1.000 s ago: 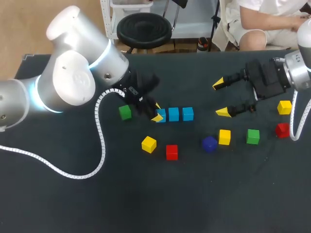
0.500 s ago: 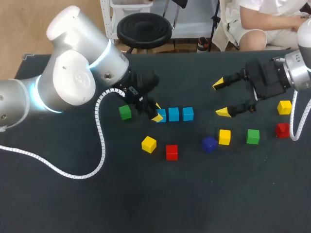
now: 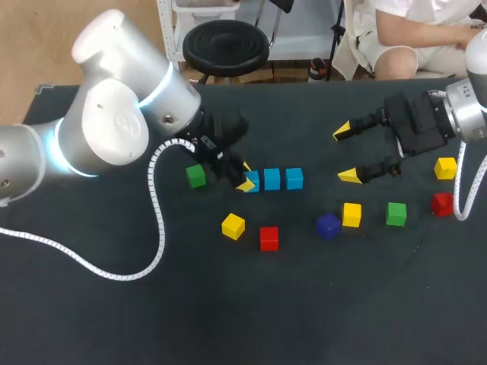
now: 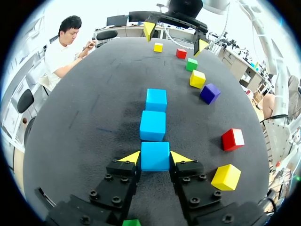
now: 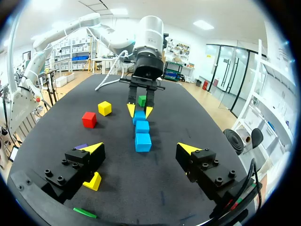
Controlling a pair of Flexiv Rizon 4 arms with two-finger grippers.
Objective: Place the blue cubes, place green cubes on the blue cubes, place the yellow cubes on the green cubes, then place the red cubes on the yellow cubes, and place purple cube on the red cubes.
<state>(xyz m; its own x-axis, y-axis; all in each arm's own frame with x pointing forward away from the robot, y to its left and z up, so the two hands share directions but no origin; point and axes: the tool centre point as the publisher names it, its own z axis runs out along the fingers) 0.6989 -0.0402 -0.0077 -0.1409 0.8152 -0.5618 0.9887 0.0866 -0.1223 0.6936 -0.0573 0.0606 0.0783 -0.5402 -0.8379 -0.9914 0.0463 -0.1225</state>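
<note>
Three blue cubes lie in a row on the dark table. My left gripper [image 3: 246, 175] is shut on the left-end blue cube [image 3: 253, 181], which rests on the table. In the left wrist view that cube [image 4: 155, 156] sits between both yellow tips, with the other two blue cubes [image 4: 153, 125] ahead in line. My right gripper [image 3: 346, 153] hangs open over the back right of the table, holding nothing. A green cube [image 3: 196, 176] lies beside the left gripper. A yellow cube [image 3: 233, 226] and a red cube [image 3: 268, 238] lie nearer the front.
To the right lie a purple cube [image 3: 328, 226], a yellow cube [image 3: 351, 214], a green cube [image 3: 396, 214], a red cube [image 3: 442, 204] and another yellow cube [image 3: 445, 168]. The left arm's white cable [image 3: 156, 220] loops over the table's left half.
</note>
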